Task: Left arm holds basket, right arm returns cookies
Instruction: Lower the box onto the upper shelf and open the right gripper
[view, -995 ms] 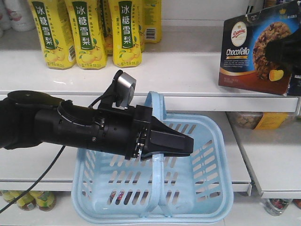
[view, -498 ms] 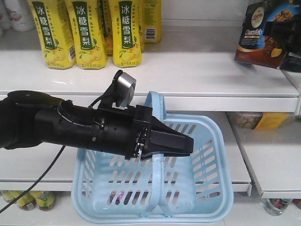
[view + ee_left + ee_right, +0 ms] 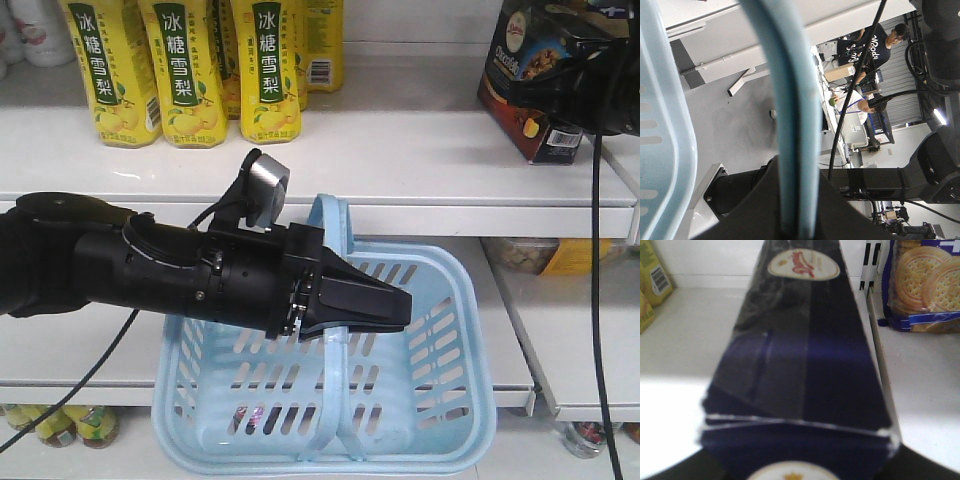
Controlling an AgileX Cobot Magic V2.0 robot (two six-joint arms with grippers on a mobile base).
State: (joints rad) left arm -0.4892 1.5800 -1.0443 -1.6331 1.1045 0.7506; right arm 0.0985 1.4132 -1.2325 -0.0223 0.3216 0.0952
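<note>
The light blue basket hangs in front of the lower shelves. My left gripper is shut on its arched handle. In the left wrist view the handle runs straight up between the dark jaws of the left gripper. The dark navy cookies box is at the upper right over the top shelf, held in my right gripper. The right wrist view shows the cookies box edge-on, reaching out from my right gripper over the white shelf. Whether it touches the shelf I cannot tell.
Yellow drink cartons stand at the left of the top shelf. A cracker packet sits right of the box, behind a slotted divider. A black cable hangs down at the right. Snack bags lie on the lower shelf.
The right gripper carried the cookies box down and back over the top shelf and turned it from face-on to nearly edge-on. The left arm and basket have not moved.
</note>
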